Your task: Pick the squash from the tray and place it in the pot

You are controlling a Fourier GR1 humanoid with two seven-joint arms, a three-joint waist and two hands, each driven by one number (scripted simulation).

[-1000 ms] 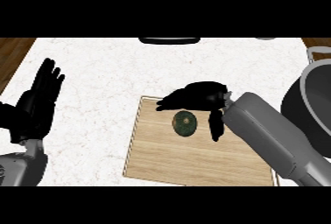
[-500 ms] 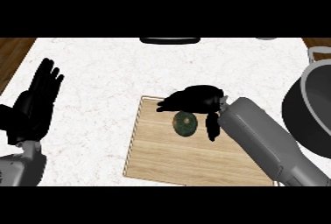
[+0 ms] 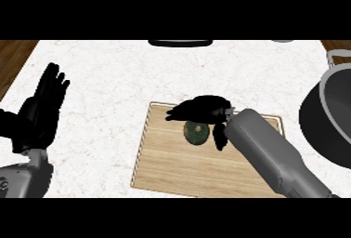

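Head view: worktop (image 3: 123, 74) seen from above.
Right hand (image 3: 202, 109): fingers curling over squash (image 3: 197, 133) on tray (image 3: 171, 167).
Pot (image 3: 322, 121): sitting at 3 o'clock.
Left hand (image 3: 37, 114): resting at 9 o'clock, fingers straight.

tray (image 3: 171, 172): pale wood, matt | desk (image 3: 123, 79): white speckled stone | pot (image 3: 328, 122), right of the hand: dark metal

The counter (image 3: 171, 69) is white with faint pale speckling, and dark brown wood shows past its corners. On it the tray (image 3: 178, 162) is light tan with a fine wood grain. On the tray, the squash (image 3: 196, 134) is dark green with mottled lighter flecks. Right of the tray, the pot (image 3: 326, 116) is dark grey with a paler rim. Both hands (image 3: 202, 109) (image 3: 37, 116) are black, on grey forearms.
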